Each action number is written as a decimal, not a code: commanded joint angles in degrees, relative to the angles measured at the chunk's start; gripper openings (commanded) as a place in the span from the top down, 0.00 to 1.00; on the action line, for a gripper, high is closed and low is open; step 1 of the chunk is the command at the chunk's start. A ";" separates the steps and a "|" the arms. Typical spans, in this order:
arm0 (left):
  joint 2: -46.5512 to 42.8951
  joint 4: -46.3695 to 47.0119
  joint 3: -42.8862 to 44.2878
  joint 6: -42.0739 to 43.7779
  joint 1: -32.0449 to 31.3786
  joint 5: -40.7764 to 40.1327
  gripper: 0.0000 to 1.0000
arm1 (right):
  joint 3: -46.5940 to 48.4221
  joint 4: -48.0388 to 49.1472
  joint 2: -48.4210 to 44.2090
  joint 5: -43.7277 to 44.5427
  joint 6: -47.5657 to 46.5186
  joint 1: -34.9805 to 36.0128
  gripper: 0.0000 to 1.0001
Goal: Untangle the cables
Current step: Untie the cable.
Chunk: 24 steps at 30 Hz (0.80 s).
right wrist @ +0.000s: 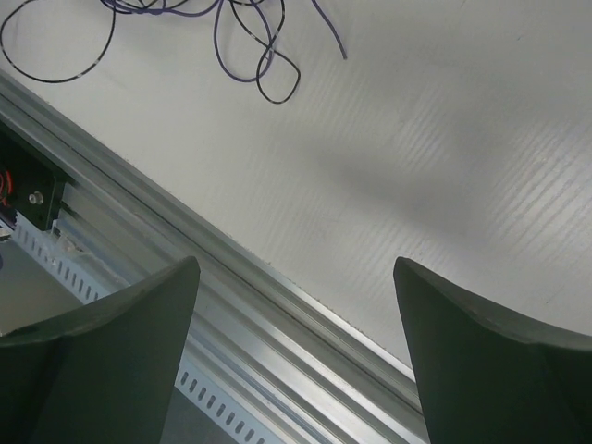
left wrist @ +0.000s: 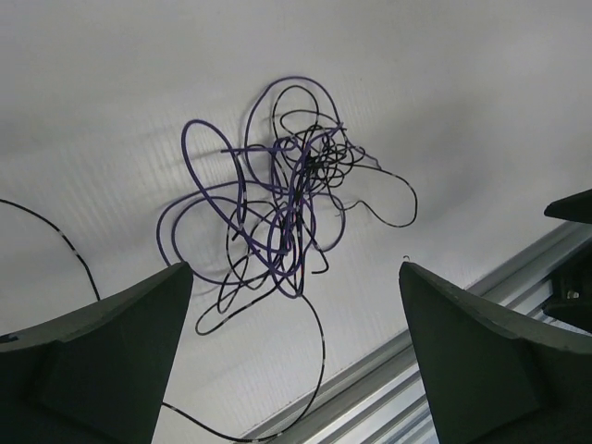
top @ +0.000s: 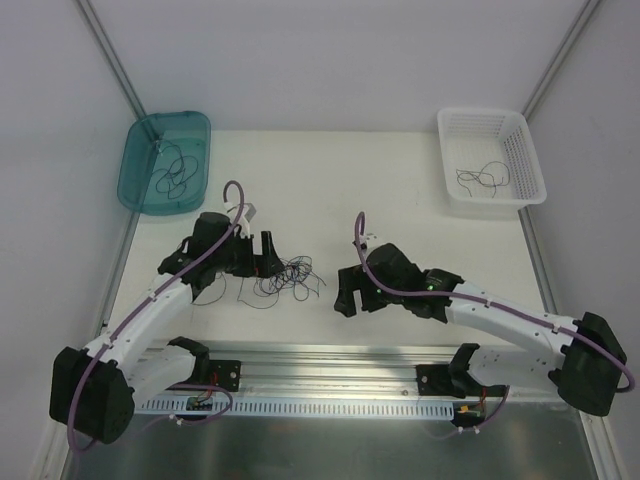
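Both left gripper [left wrist: 294, 268] and right gripper [right wrist: 296, 264] are released. You see the cables [left wrist: 282, 199] tangled near the front edge.

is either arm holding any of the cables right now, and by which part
Nothing is held. The left gripper is open over the tangled cables, its fingers wide of them; the right gripper is open beside them.

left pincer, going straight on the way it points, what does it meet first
Probably the tangled bundle of thin purple and black cables, centred ahead of the open left pincer; depth is unclear.
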 commanded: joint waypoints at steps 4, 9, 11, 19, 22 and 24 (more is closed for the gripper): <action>4.08 3.14 -2.12 -6.55 -5.71 -8.36 0.10 | 2.27 7.68 5.34 6.76 5.48 3.92 0.12; 9.71 9.57 -3.52 -10.34 -9.13 -8.89 0.28 | 0.61 15.05 9.74 7.74 7.68 5.24 0.20; 11.64 10.80 -3.53 -10.78 -10.27 -9.33 0.37 | 0.08 16.56 10.62 8.08 8.56 5.77 0.26; 14.82 14.05 -4.49 -15.96 -14.67 -9.94 0.95 | 1.74 17.97 13.09 11.68 6.19 9.63 0.46; 12.89 15.20 -5.28 -19.13 -15.82 -9.68 1.00 | 2.10 17.89 12.82 14.15 5.57 11.04 0.52; 10.87 16.68 -5.89 -20.71 -16.08 -8.89 1.00 | 2.18 18.06 12.82 15.11 4.96 11.66 0.55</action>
